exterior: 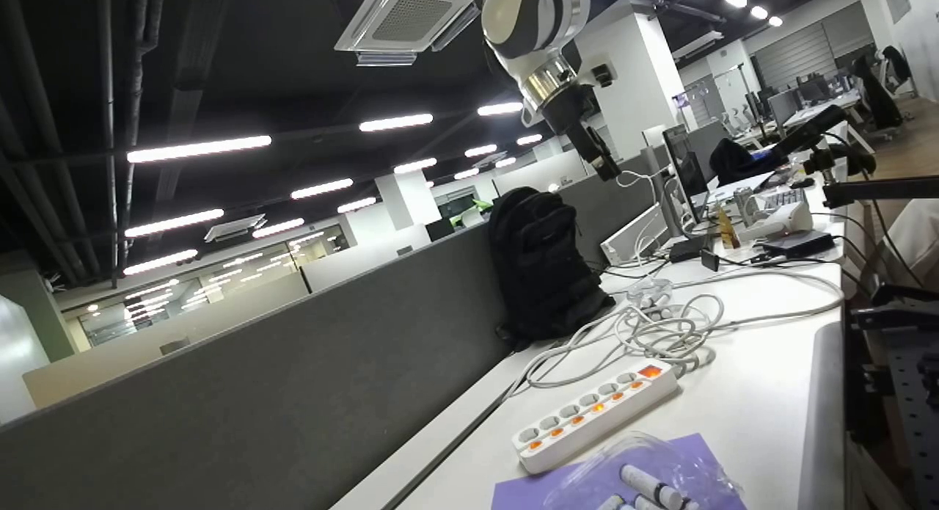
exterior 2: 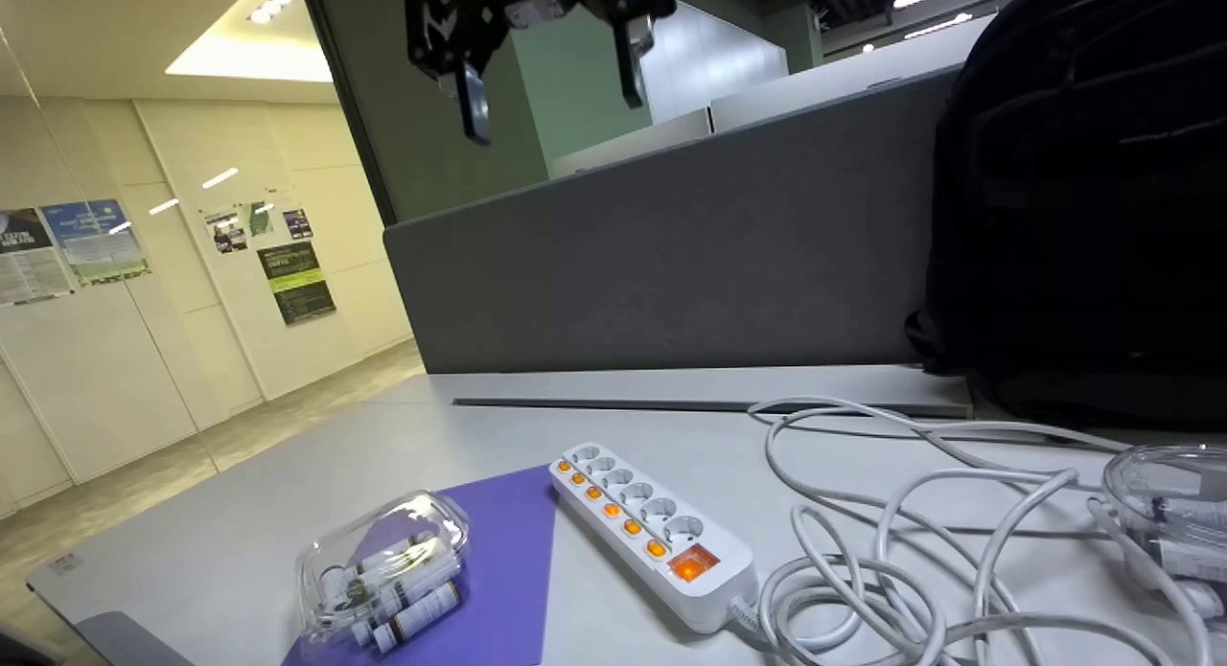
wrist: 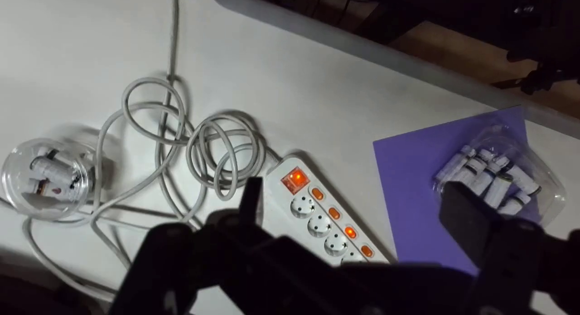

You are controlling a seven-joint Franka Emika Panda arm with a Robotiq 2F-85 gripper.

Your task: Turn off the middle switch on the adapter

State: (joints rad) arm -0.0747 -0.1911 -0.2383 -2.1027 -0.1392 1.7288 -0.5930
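Note:
The adapter is a long white power strip (exterior: pixel 623 419) on the white desk, with a row of small orange switches beside its sockets. It also shows in an exterior view (exterior 2: pixel 623 541) and in the wrist view (wrist: pixel 283 210), where its lower end is hidden behind my gripper. The middle switch (wrist: pixel 350 232), third from the cord end, glows brightly; it shows in both exterior views (exterior: pixel 598 407) (exterior 2: pixel 612 510). A larger red square switch (wrist: pixel 295 180) at the cord end is also lit. My gripper (exterior 2: pixel 554 110) is open and empty, high above the strip and apart from it.
A purple sheet (exterior 2: pixel 508 561) with a clear container (exterior 2: pixel 383 570) of small vials lies beside the strip. Loose grey cord (wrist: pixel 226 138) coils at its cord end, near another clear container (wrist: pixel 45 179). A black backpack (exterior: pixel 539 268) leans on the grey partition (exterior: pixel 330 363).

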